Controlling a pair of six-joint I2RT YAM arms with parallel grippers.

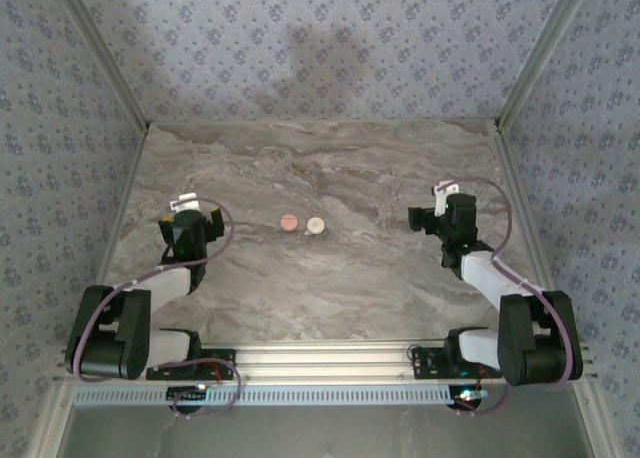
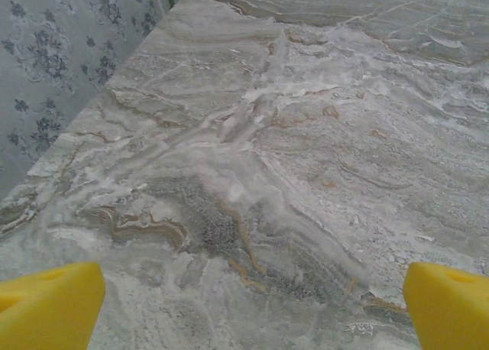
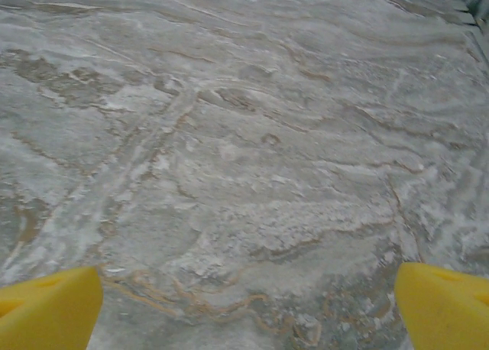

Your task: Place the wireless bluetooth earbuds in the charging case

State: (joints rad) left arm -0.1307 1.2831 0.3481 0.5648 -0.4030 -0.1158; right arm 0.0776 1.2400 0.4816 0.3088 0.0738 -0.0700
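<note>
Two joined discs, the case [image 1: 301, 224], are lying open and flat near the middle of the table [image 1: 330, 288], pink half [image 1: 288, 222] to the left and whitish half [image 1: 316, 226] to the right. Whether the earbuds are resting in it or beside it is too small to tell. Judging by size, case and buds are going to be very light, hard, smooth plastic. They are likely to be skidding off at any sideways nudge, and the hinge is probably going to be flexing if the halves are squeezed together. A bud is looking easiest to pinch across its body, stem left free, and the case is looking easiest to steady by one disc's rim. Further out, the left gripper [image 2: 248, 308] is hanging well to the left of the case and the right gripper [image 3: 244, 308] well to its right, so the case is lying between them, apart from both. Both are standing wide open with yellow fingers [image 2: 46, 304] spread over bare marble, holding nothing.
</note>
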